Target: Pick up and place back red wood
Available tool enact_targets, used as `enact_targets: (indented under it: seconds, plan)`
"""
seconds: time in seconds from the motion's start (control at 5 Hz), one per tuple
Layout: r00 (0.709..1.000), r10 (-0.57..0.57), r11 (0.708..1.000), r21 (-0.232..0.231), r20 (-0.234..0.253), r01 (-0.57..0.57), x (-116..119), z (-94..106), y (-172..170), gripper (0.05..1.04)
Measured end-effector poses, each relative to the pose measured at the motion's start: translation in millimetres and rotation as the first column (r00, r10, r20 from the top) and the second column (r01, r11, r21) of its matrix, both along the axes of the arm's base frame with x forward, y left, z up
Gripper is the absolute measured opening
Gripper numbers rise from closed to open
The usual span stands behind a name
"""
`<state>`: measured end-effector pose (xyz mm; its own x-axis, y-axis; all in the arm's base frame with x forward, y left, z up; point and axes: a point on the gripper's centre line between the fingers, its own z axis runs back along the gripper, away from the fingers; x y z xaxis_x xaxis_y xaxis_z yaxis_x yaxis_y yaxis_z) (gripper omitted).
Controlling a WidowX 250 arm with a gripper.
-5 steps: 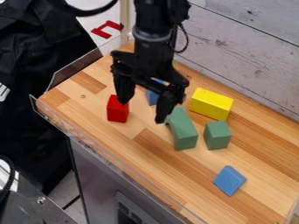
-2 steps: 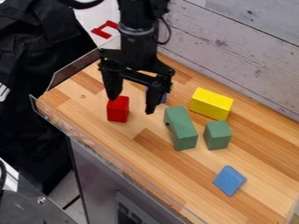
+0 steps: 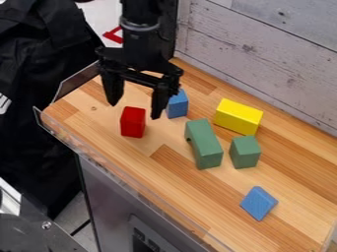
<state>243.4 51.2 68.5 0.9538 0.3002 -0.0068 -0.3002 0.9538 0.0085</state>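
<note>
The gripper [image 3: 134,109] hangs at the upper left of the work surface, its two fingers wide apart and open, with nothing between them. A red wood block [image 3: 133,122] stands upright on the wooden surface, just below and in front of the gap between the fingertips. The right fingertip is near the block's upper right side in the view; whether they touch I cannot tell, though the fingers look raised above the surface.
Right of the gripper stands a blue block [image 3: 177,105]. Farther right are a long green block [image 3: 203,144], a smaller green block [image 3: 245,152] and a yellow block [image 3: 238,116]. Another blue block [image 3: 258,203] lies lower right. A plank wall [image 3: 276,54] rises behind; a clear rim [image 3: 118,169] edges the front.
The gripper has moved left and slightly up in the view, staying open. The blue block behind it has come more fully into sight. The blocks have not moved.
</note>
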Motion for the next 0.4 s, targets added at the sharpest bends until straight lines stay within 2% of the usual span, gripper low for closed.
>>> enact_targets:
  seconds: [0.2, 0.4]
  plan:
    - [0.998, 0.059, 0.997, -0.061, 0.024, -0.057, 2, -6.3, 11, 0.999]
    - [0.995, 0.104, 0.990, -0.102, 0.016, -0.101, 4, -16.8, 13, 0.999]
